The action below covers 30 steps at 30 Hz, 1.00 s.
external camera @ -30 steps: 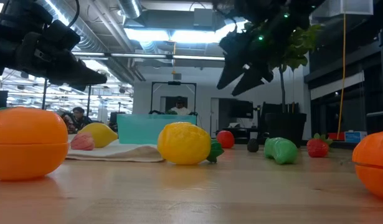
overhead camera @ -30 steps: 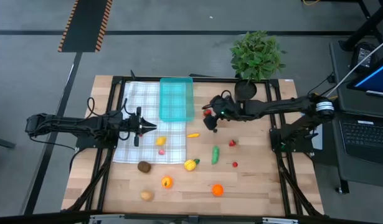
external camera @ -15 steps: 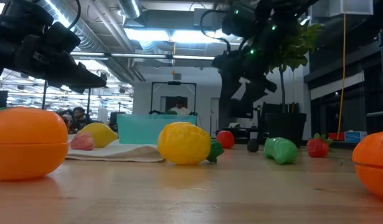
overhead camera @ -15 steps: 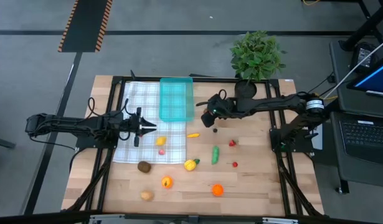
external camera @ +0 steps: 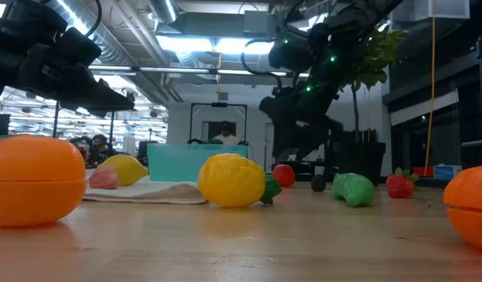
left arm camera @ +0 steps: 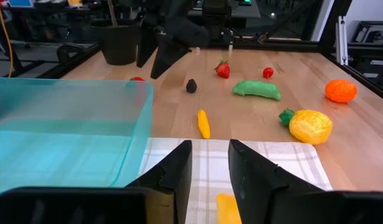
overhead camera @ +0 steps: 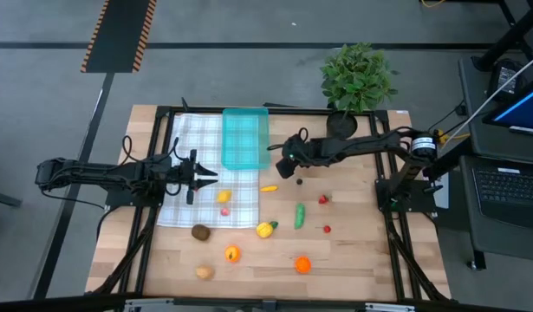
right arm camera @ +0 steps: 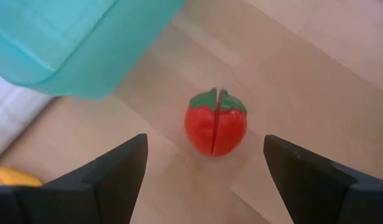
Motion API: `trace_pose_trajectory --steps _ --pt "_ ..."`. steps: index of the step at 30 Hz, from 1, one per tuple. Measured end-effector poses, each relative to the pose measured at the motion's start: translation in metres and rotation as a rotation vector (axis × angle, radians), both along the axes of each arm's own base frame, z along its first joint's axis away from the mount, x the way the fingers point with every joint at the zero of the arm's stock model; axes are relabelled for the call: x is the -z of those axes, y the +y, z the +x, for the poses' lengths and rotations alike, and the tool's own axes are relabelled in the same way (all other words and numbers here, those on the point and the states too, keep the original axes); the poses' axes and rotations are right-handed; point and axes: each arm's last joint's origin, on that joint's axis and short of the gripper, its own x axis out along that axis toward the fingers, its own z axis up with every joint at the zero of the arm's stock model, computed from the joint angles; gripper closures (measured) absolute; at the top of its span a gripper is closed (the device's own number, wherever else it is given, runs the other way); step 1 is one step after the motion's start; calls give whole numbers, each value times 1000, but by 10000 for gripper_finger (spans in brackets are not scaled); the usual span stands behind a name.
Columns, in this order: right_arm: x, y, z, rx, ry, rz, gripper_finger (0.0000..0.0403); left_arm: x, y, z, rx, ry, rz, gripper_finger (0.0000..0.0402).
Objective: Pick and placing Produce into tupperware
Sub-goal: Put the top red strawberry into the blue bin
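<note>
Wooden surface (overhead camera: 353,260), carrying all items. White checked cloth (overhead camera: 192,186), lying on the surface partly beneath the teal tupperware (overhead camera: 245,139); the tupperware was the reference for all places below and appeared to hold no produce. Potted green plant (overhead camera: 357,80), at the surface's far edge, well to the right of the tupperware. Left claw (overhead camera: 207,179), hovering over the cloth just left of and nearer than the tupperware, fingers (left arm camera: 179,171) slightly parted with nothing between them. Right claw (overhead camera: 283,165), hanging just beside the tupperware's right near corner, fingers (right arm camera: 119,168) spread wide and released, directly above a red tomato piece (right arm camera: 215,122) that rested on the surface close to that corner, untouched. Produce, all outside the tupperware: green elongated piece (overhead camera: 299,215), yellow corn-like piece (overhead camera: 265,230) and two orange pieces (overhead camera: 302,264) (overhead camera: 232,254) on bare wood well nearer than the tupperware; brown piece (overhead camera: 200,231) at the cloth's near edge; tan piece (overhead camera: 204,272) near the front edge; yellow piece (overhead camera: 223,197) and pink piece (overhead camera: 224,211) on the cloth; small orange-yellow piece (overhead camera: 268,187) just past the tupperware's near right corner; strawberry (overhead camera: 323,199), small red piece (overhead camera: 327,229) and tiny dark piece (overhead camera: 299,182) off to the right.
</note>
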Motion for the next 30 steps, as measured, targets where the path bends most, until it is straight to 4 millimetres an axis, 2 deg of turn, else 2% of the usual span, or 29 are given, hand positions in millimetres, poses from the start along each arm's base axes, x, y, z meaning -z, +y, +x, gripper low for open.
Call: trace_pose_trajectory --steps 19,30 --pt "18 -7 7 13 7 -5 82 2 0 0 1 19 -2 328" --pt "46 -17 15 -10 41 -21 82 2 0 0 0 19 -1 325"
